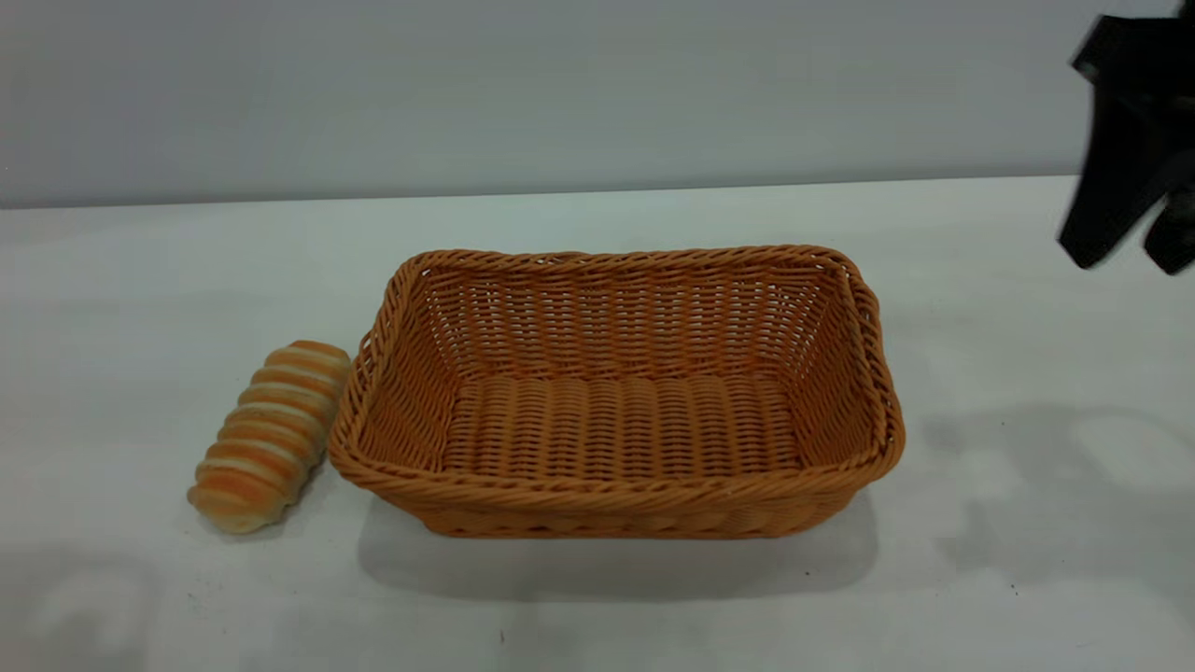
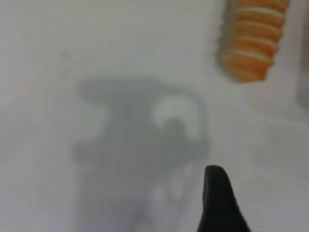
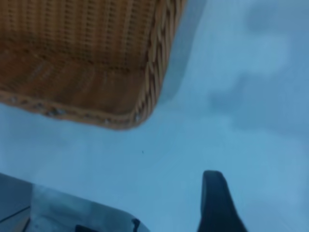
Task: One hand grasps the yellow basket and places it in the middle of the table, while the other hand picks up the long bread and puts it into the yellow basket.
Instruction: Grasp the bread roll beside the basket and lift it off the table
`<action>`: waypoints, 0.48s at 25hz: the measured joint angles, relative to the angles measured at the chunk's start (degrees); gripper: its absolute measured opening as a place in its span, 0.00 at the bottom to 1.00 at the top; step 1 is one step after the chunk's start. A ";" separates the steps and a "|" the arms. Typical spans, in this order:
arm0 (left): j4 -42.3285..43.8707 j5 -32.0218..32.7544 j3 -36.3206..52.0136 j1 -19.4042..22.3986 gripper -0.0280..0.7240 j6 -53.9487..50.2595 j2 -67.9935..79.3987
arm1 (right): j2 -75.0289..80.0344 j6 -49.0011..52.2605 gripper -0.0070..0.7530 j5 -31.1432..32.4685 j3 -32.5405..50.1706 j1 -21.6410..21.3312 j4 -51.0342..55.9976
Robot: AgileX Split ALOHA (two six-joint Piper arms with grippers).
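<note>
The yellow basket (image 1: pixel 616 392) stands upright and empty in the middle of the table (image 1: pixel 1027 579). The long bread (image 1: pixel 271 434) lies on the table right beside the basket's left end. My right gripper (image 1: pixel 1130 257) hangs open and empty above the far right of the table, well clear of the basket. Its wrist view shows one finger (image 3: pixel 215 198) over bare table, with a basket corner (image 3: pixel 96 63) farther off. My left gripper (image 2: pixel 260 203) is out of the exterior view. One finger (image 2: pixel 215 198) shows over bare table, open and empty, some way from the bread's end (image 2: pixel 253 38).
A plain grey wall (image 1: pixel 560 84) runs behind the table's far edge. Arm shadows fall on the tabletop at the right (image 1: pixel 1074 504) and the front left (image 1: pixel 84 597). A pale object (image 3: pixel 72 215) lies past the table edge in the right wrist view.
</note>
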 joint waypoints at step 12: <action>-29.53 -28.16 -1.03 -0.59 0.69 29.43 33.37 | -2.97 -0.17 0.67 -1.72 3.25 0.00 -0.07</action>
